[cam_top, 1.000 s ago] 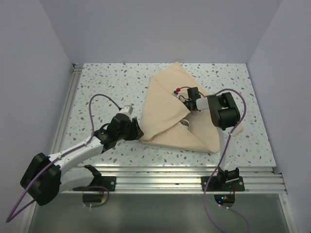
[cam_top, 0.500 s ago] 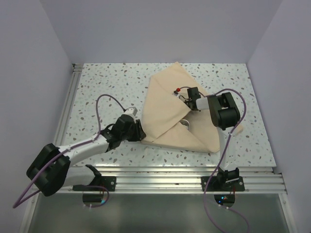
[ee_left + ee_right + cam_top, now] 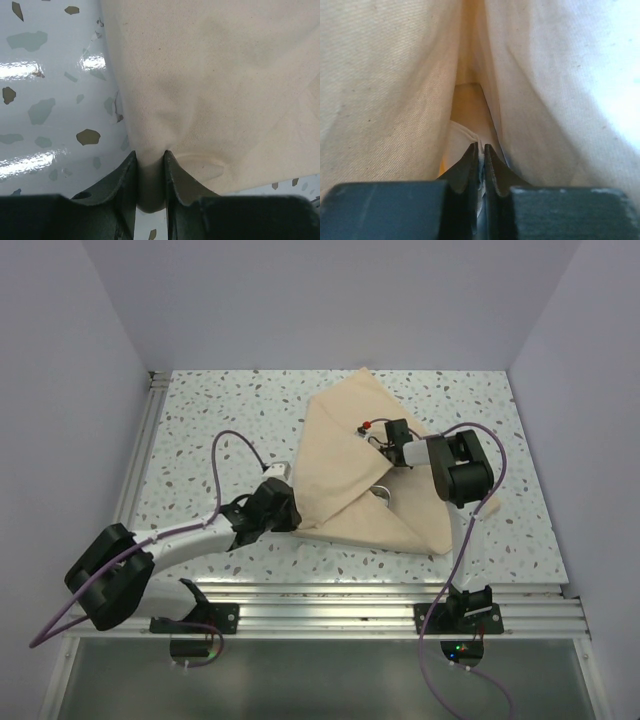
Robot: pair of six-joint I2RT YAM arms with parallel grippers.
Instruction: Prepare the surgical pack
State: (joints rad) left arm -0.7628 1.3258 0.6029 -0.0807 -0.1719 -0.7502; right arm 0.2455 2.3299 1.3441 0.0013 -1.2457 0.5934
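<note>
The tan cloth (image 3: 345,475), folded into a loose bundle, lies on the speckled worktop (image 3: 215,410), right of centre. The left gripper (image 3: 150,156) has its fingers pinching the cloth's near-left corner. The right gripper (image 3: 480,148) has its fingers pressed almost together, deep in the central fold.

Bright, even light, with glare streaking the glossy table (image 3: 30,70) and both wrist views slightly soft.

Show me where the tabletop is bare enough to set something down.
Bare table: the far-left stretch between the left rail and the tan cloth, and the right strip beside the right arm. Crowded: the middle, where left gripper and right gripper pinch the cloth.
</note>
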